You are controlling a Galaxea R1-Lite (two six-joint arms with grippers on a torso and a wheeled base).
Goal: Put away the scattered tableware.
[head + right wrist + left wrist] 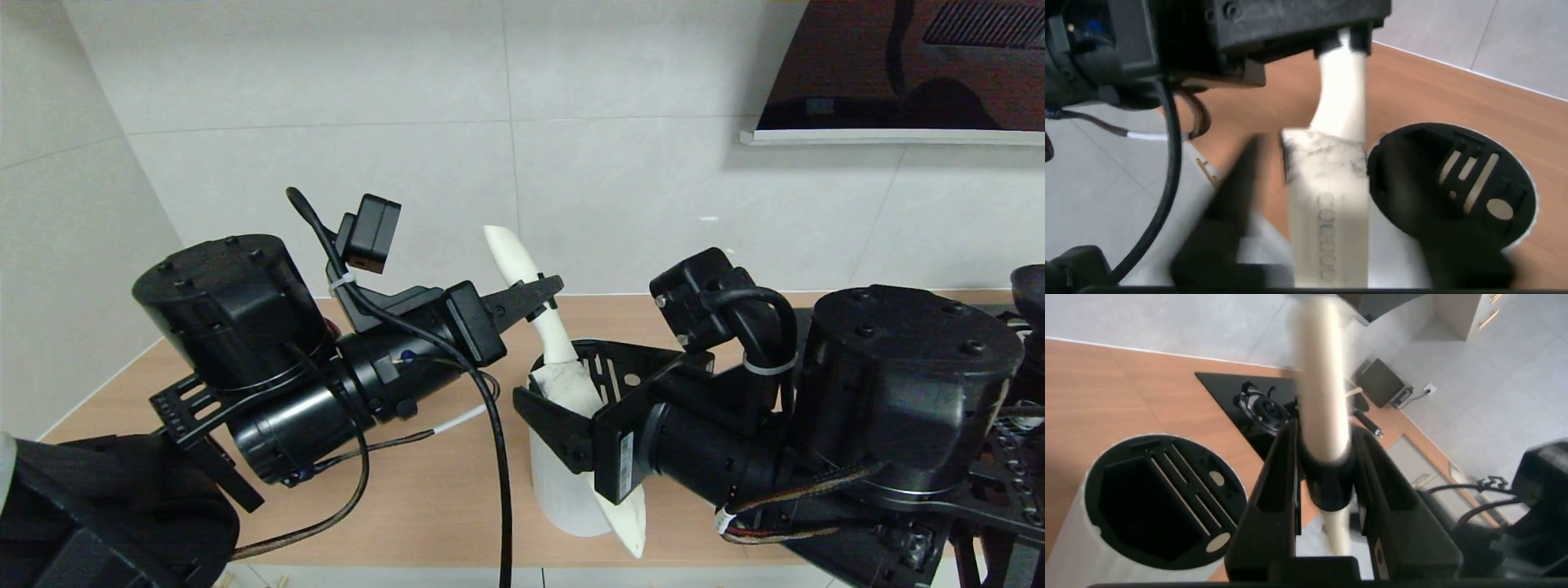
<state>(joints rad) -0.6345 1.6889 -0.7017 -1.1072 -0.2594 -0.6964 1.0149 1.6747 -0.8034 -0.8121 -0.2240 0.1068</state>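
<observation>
Pale wall tiles [620, 188] back a wooden counter [441, 490], and on it stands the white round holder [563, 490], its black insert of slots facing up. My left gripper [535, 298] is clamped on the handle of a white knife [555, 335]. It holds the knife tilted in the air, with the handle end toward the wall and the tip low, in front of the holder's side. My right gripper [584, 388] sits around the wide part of the knife, below the handle, its fingers [1233, 212] spread to either side. I see a gap on each side and no pad pressing, so I take that one as open. By my reckoning the knife is already lifted and this is the carry, the last stage before stowing. In both wrist views the holder's mouth lies just beside the knife, not under its tip. The next move needs the knife swung closer to upright, the tip lined up over one of the narrow slots, and a straight lowering. The right fingers must either steady the knife or draw away so they do not catch the rim. A tilted entry could jam against the insert or tip the holder. As for writing, raised lettering runs along the flat of the knife in the right wrist view, and I leave it unread. A small white label [624, 465] on my right wrist is too small to make out.
</observation>
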